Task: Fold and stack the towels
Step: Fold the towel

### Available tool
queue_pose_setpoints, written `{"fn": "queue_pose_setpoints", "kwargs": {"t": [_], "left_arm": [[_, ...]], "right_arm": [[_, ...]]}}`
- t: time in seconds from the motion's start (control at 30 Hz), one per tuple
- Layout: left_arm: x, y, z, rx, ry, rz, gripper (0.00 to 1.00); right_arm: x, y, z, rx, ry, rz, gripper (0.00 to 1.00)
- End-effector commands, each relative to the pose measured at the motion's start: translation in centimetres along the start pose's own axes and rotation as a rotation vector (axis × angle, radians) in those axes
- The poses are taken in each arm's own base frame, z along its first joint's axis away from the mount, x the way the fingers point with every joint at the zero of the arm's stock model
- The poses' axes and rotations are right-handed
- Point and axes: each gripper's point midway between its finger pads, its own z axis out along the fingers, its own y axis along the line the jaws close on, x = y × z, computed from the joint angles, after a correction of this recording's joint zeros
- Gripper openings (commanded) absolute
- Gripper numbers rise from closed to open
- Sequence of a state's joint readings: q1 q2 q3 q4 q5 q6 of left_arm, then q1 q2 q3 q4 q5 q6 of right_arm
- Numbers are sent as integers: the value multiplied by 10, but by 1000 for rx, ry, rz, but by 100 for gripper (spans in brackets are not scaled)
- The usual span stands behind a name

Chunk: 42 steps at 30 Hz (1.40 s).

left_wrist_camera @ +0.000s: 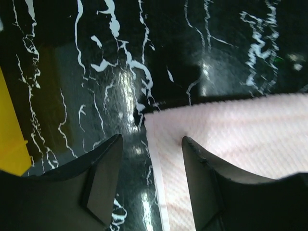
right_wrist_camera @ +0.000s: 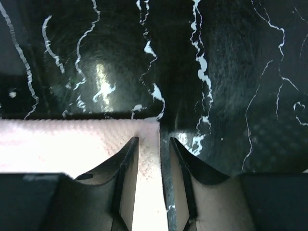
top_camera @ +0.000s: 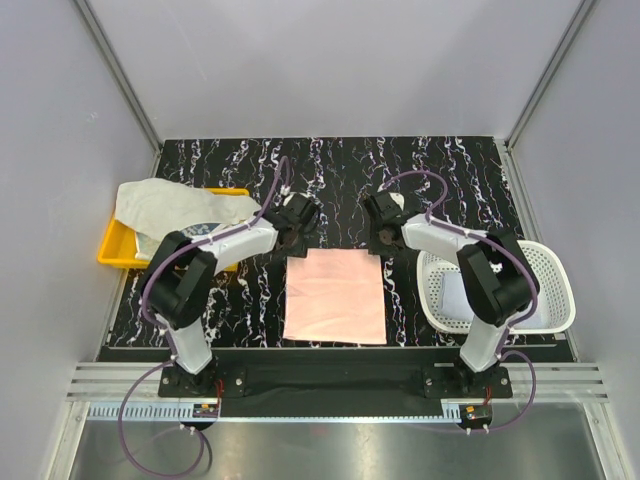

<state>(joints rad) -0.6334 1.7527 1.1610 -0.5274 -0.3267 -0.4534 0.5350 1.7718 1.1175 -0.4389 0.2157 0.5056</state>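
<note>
Towels are spread over three places here, and only one lies ready for folding. The black marbled counter (top_camera: 450,170) carries everything. At its middle, near the arms' bases, the pink towel (top_camera: 335,297) lies flat and smooth, its edges square to the counter. To the right stands the white basket (top_camera: 555,275), well apart from that towel; a pale blue-grey cloth lies inside. To the left sits the yellow tray (top_camera: 112,250), with a whitish towel (top_camera: 165,205) heaped loosely over it and spilling past its far rim.

The left gripper (left_wrist_camera: 151,139) hangs over the pink towel's far left corner with its jaws spread wide and nothing between them: one finger stands above the cloth, the other above bare counter. The right gripper (right_wrist_camera: 153,140) is at the far right corner, jaws parted more narrowly and also empty, straddling the towel's right edge just short of the corner.

The step in hand looks like the start of sliding the pink towel farther from the arms' bases: both grippers are placed at the far corners, but neither has hold of it yet. The next move likely calls for both to drop to the cloth and pinch their corners at the same time. They would then pull evenly and slide the towel a little toward the far side, so that it stays flat without skew. The left gripper probably needs to narrow a good deal to catch so thin an edge.
</note>
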Motion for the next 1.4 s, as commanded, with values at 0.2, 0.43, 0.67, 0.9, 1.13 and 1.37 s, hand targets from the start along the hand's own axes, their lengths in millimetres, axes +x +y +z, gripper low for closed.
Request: {"fn": "queue_pose_setpoints", "kwargs": {"t": [0.2,0.43,0.67,0.9,1.13,1.37], "left_arm": [[-40,14,25,-13,-28,-23,55],[-41,-5,31,116,-6,-33,54],[-39,-6,43,181,28,-103,48],[-42,-7,52,215,42,-148,38],[-61,-5,57,229,30,-165,18],[-87,-7,58,233,1,-171,0]], "right_arm": [[-31,0,21,3,-40,2,38],[-35,4,27,-44,-28,16,36],[-38,9,34,-128,-3,58,24],[-45,8,38,-159,-2,95,19],[-55,7,38,-194,-6,124,7],[-71,7,43,-230,-15,161,0]]}}
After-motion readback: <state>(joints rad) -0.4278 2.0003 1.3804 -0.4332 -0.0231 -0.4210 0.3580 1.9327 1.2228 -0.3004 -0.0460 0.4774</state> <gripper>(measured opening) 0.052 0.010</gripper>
